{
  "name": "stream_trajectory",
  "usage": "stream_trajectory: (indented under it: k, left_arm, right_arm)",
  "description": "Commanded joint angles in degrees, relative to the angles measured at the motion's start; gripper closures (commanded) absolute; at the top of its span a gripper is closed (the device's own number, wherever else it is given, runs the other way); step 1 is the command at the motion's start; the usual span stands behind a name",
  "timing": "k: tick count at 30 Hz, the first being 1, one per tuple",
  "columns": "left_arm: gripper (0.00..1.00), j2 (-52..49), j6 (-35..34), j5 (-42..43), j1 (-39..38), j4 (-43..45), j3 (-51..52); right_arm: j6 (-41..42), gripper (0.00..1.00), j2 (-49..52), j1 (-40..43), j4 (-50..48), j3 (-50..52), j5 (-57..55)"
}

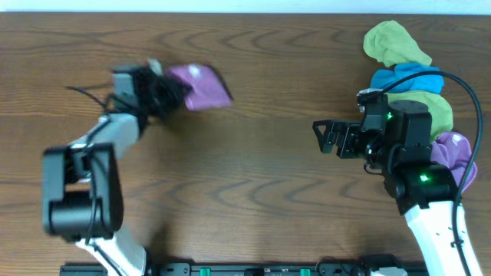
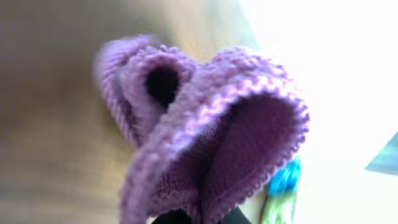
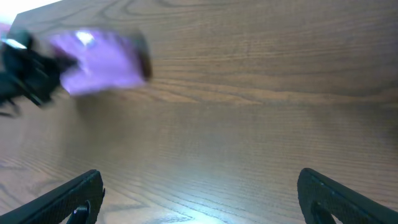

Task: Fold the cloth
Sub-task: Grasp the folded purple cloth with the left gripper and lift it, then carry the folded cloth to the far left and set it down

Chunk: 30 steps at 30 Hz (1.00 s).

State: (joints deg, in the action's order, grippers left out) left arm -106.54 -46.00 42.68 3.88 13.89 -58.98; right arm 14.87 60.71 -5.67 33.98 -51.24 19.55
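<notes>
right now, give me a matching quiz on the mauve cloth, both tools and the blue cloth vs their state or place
Things:
1 mauve cloth
2 left tool
3 right tool
4 blue cloth

States or places:
a open, holding nothing
b in the pile on the right
c shut, gripping
d bunched and gripped, on the left side

Pairs: 1-d, 2-c, 3-a, 4-b

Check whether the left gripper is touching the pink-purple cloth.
Touching. The left wrist view shows the cloth bunched up straight out of the shut fingers of the left gripper, with no gap.
</notes>
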Motion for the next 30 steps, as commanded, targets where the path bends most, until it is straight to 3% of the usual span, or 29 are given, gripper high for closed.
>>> stream_trajectory:
  k: [1,11,19,24,30]
  left_arm:
    - [0.94,1.60,-4.76,-6.27,2.60,-0.24,-4.79]
    - [0.94,0.07,-5.49,-31.58,3.72,-1.95,-12.96]
    - [0.94,-10.88,-5.49,-34.07,3.98,-1.01,-23.91]
    - [0.94,-13.22,-5.49,-42.47,3.98,-0.81,-24.87]
    - [0.94,-17.42,-7.02,-43.41,3.98,-0.15,-24.87]
  right_arm:
    - [0.50,0.01,-0.35,0.44,0.13,0.17,0.39]
    - [0.52,0.01,-0.35,0.44,0.13,0.17,0.39]
    - [0.52,0.01,-0.33,0.44,0.13,0.17,0.39]
    - [0.52,0.01,-0.35,0.44,0.13,0.17,0.39]
    - [0.52,0.01,-0.33,0.44,0.13,0.17,0.39]
